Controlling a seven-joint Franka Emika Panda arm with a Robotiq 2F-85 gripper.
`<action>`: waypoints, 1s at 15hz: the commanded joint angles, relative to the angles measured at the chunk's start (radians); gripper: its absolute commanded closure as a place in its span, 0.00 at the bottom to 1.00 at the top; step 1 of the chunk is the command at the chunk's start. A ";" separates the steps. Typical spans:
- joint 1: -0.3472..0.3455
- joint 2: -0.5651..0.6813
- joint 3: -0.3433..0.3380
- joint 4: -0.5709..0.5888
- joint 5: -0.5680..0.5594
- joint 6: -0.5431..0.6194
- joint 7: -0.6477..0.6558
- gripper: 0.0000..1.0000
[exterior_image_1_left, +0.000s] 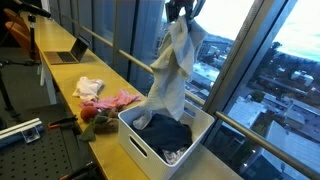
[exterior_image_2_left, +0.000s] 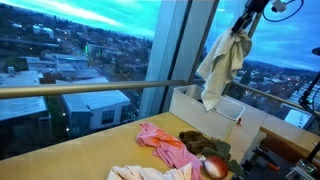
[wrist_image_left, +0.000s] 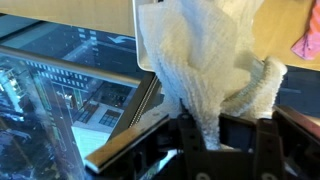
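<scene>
Cream waffle-weave towel (exterior_image_1_left: 172, 68) hangs long-axis vertical from the end effector (exterior_image_1_left: 183, 12) clamped on its top, above a white bin (exterior_image_1_left: 138, 148) holding dark clothes (exterior_image_1_left: 165, 132).

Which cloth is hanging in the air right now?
The off-white towel, clamped in the gripper above the white basket; the pink cloth and white cloth lie on the table.

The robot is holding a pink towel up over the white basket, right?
Not quite. The towel that the gripper holds over the white basket is whitish, not pink, as both exterior views show. The pink cloth lies beside the basket.
</scene>
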 joint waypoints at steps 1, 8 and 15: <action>-0.010 0.071 -0.013 0.070 0.006 -0.016 -0.033 0.98; -0.066 0.144 -0.049 0.176 0.015 -0.045 -0.114 0.98; -0.075 0.197 -0.041 0.231 0.027 -0.056 -0.153 0.98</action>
